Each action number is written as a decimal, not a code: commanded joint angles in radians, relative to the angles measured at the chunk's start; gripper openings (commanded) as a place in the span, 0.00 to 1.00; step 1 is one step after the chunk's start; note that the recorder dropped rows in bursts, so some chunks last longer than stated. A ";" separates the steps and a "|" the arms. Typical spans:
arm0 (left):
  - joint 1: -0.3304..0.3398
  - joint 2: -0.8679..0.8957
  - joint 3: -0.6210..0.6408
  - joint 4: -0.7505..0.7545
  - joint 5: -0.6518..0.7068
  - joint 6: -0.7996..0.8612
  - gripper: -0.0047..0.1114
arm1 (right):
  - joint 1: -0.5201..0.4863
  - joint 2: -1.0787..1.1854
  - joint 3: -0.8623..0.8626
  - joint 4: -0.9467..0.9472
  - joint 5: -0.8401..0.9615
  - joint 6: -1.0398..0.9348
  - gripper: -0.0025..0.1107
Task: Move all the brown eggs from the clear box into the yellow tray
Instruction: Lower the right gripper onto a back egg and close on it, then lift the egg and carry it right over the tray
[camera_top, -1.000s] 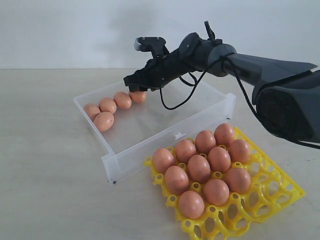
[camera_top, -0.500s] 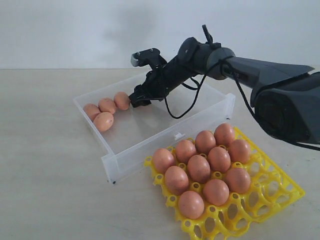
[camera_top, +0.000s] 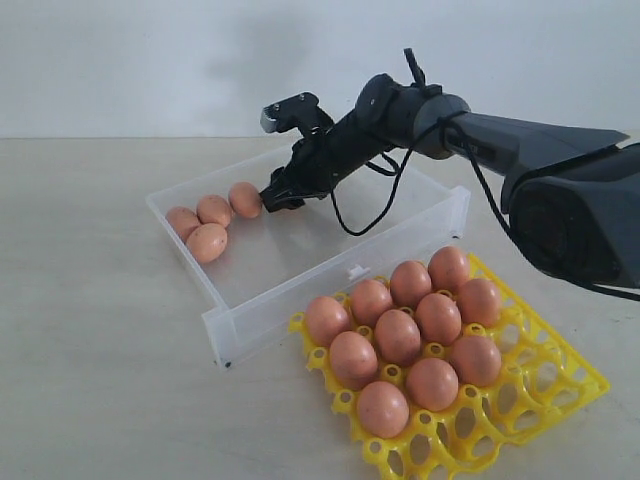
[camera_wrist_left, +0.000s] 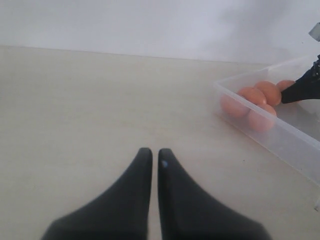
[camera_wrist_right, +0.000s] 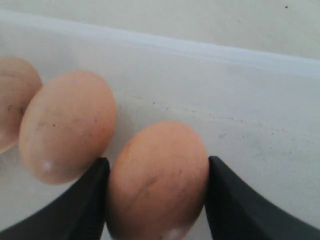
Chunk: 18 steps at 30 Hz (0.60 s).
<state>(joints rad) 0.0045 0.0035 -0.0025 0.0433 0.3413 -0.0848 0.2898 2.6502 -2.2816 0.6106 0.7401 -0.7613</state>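
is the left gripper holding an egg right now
No, the left gripper has its jaws shut together with nothing between them, over bare table, apart from the box.

Plain pale grey-white wall (camera_top: 120, 60) at back, w/ 1 soft darker shadow patch near top centre. Beige matte tabletop (camera_top: 90, 400) meets it along 1 straight horizontal line. Light even, diffuse; shadows faint.

Pale beige tabletop (camera_top: 100, 380), plain whitish wall (camera_top: 150, 60) rising behind its far edge
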 joint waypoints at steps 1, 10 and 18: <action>0.003 -0.003 0.003 -0.003 -0.004 -0.001 0.08 | -0.001 0.014 0.013 -0.034 0.029 0.010 0.02; 0.003 -0.003 0.003 -0.003 -0.004 -0.001 0.08 | -0.042 -0.084 0.072 -0.045 0.067 0.214 0.02; 0.003 -0.003 0.003 -0.003 -0.004 -0.001 0.08 | -0.170 -0.405 0.533 0.438 -0.042 -0.249 0.02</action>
<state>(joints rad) 0.0045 0.0035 -0.0025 0.0433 0.3413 -0.0848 0.1586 2.3809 -1.9231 0.7725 0.7571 -0.7990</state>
